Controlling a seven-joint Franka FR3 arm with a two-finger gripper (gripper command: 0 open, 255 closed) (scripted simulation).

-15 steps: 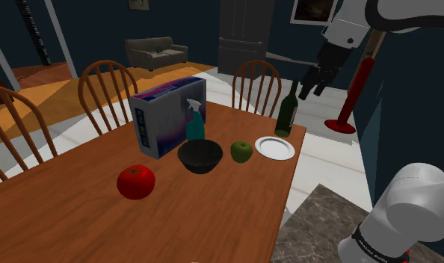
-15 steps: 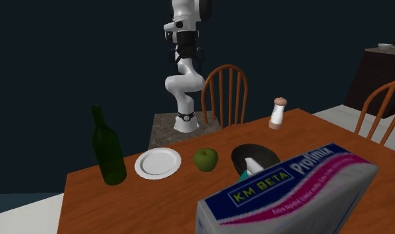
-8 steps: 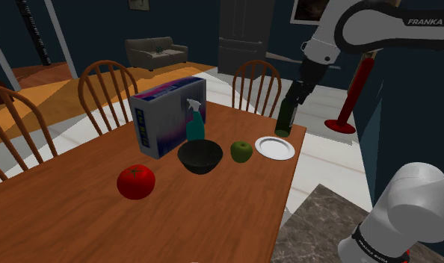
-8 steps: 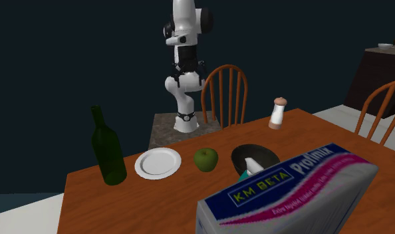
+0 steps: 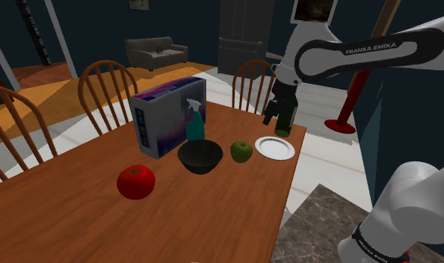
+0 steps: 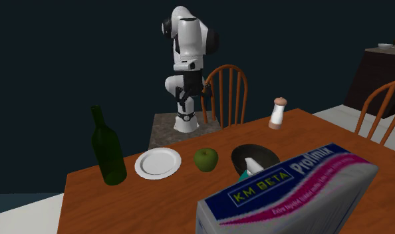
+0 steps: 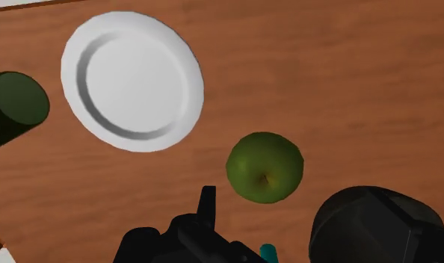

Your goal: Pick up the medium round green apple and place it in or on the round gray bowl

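Currently up over the table's (image 5: 213, 217) far end: gripper (image 5: 270, 116), close beside the dark green bottle (image 5: 288, 119) in the shoulder view. Cannot tell how far open. Down on the table, green apple (image 5: 241, 152) between dark bowl (image 5: 200, 164) and white plate (image 5: 275, 147), touching neither. Behind the bowl, teal spray bottle (image 5: 194, 123) and box (image 5: 164, 116). Well apart, tomato (image 5: 136, 181).

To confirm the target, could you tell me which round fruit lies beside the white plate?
The green apple, between plate and dark bowl; the red tomato sits far off.
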